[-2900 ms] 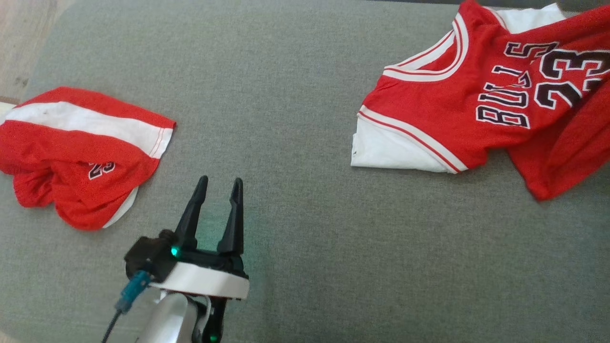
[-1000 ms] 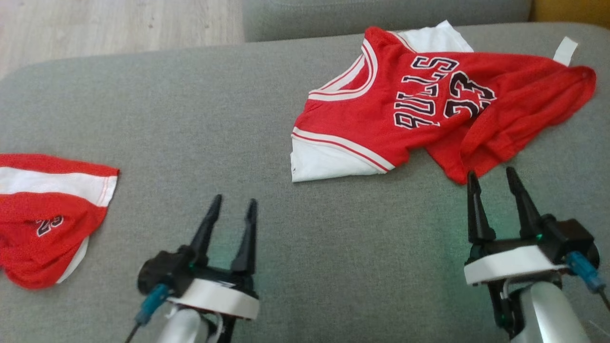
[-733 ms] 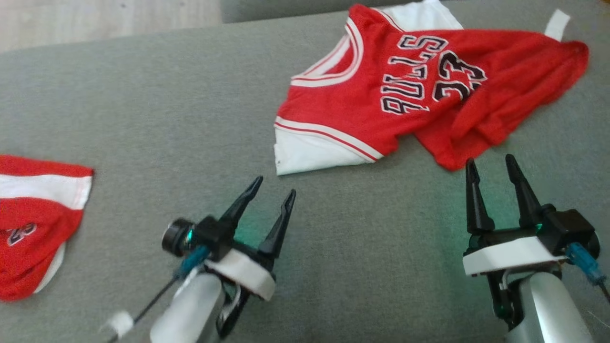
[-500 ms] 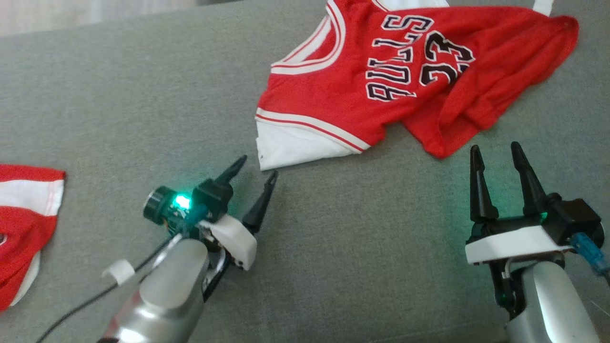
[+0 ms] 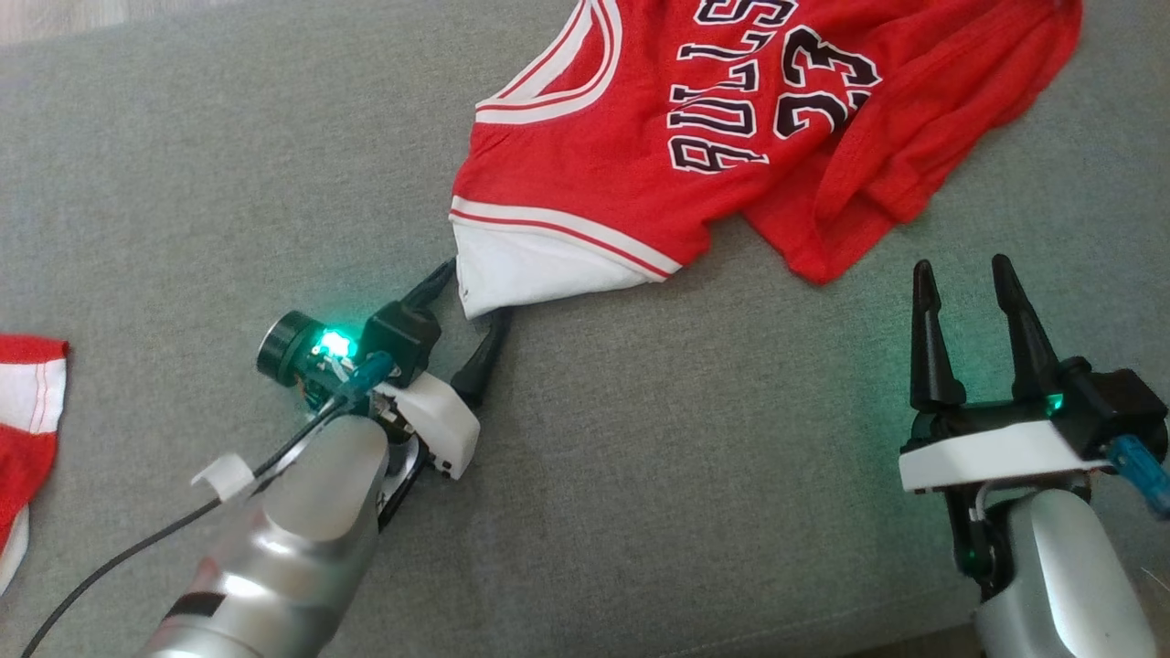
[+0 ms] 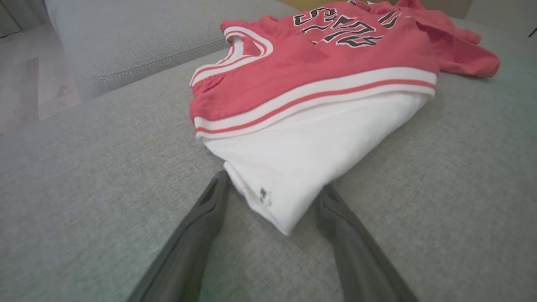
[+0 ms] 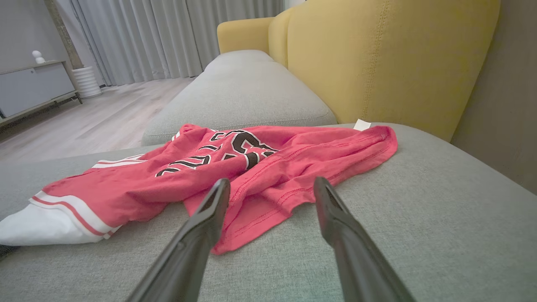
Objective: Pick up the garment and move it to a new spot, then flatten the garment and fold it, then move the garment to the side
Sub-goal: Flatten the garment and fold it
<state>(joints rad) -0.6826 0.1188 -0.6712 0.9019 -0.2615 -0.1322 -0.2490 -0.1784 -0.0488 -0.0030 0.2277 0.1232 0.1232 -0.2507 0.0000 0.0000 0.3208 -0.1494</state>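
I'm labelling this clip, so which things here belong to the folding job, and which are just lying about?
Job: red jersey, left gripper open around its white corner, right gripper open, grey cushion.
Lying about: second red-and-white garment, yellow backrest, cabinet.

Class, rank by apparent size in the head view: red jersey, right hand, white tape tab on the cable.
1. red jersey, largest even though cropped at the top edge.
2. right hand, nearer the camera.
3. white tape tab, clearly smallest.
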